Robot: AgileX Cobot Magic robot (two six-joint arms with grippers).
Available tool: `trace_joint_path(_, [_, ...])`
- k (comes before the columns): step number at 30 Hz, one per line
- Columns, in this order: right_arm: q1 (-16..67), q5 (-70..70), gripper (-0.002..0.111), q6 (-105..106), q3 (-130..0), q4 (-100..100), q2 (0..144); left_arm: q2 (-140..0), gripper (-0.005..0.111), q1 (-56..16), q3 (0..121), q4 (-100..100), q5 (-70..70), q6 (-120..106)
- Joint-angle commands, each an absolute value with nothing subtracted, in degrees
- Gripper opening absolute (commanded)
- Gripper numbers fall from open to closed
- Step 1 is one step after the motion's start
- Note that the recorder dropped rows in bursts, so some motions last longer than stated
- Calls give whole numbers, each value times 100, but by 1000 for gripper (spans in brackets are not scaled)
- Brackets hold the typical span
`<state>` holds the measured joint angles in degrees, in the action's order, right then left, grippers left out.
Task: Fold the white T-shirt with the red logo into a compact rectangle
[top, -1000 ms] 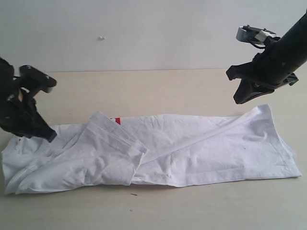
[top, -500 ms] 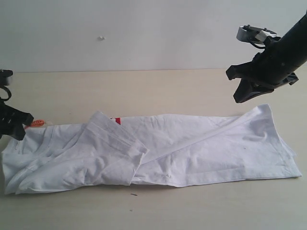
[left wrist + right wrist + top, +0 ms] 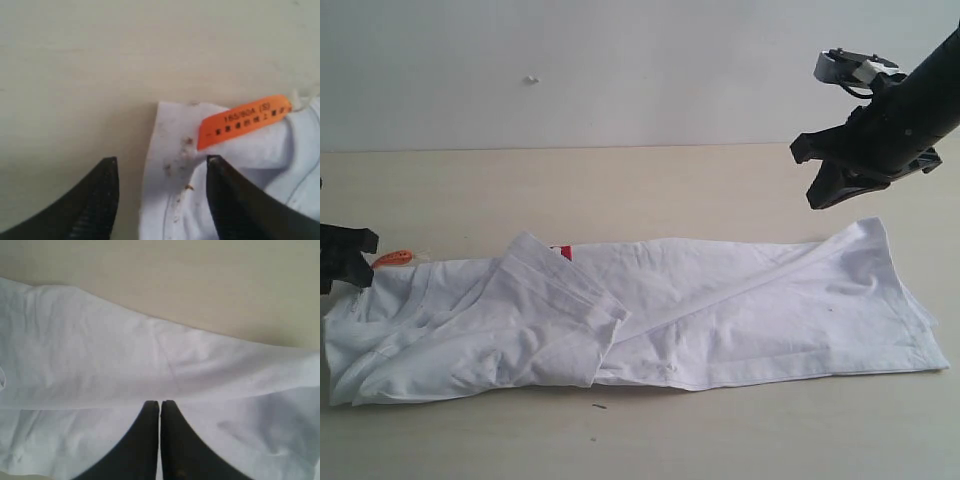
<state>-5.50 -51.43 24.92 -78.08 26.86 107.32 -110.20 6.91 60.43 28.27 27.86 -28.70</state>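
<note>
The left gripper (image 3: 162,160) no longer sits closed over the collar end of the white T-shirt (image 3: 720,310). It has pulled back to the cloth's edge, and its jaws now stand apart. The orange neck tag (image 3: 245,121), hidden at first, now shows just beyond one fingertip.

Soft, even, fairly bright light throughout; the white T-shirt (image 3: 740,320) casts only a thin shadow along its near edge on the table (image 3: 620,190). The exterior view is slightly grainy. Both wrist views are blurred, and the orange tag (image 3: 244,121) shows soft-edged print
</note>
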Motion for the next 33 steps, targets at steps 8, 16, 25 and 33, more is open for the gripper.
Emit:
trace_joint_path(8, [-537, -5092, 3, 2547, -7792, 2695, 10701, -11532, 52, 702, 6164, 3514, 3600, -3255])
trace_joint_path(16, [-537, -5092, 3, 2547, -7792, 2695, 10701, -11608, 19, 702, 6164, 3452, 3735, -3255])
trace_joint_path(25, [-537, -5014, 3, 2547, -7792, 2695, 10701, -11239, 0, 702, 6459, 3364, 3885, -3254])
trace_joint_path(33, [-537, -4998, 3, 2536, -7792, 2858, 10701, -10652, 0, 595, 6889, 3327, 4260, -3078])
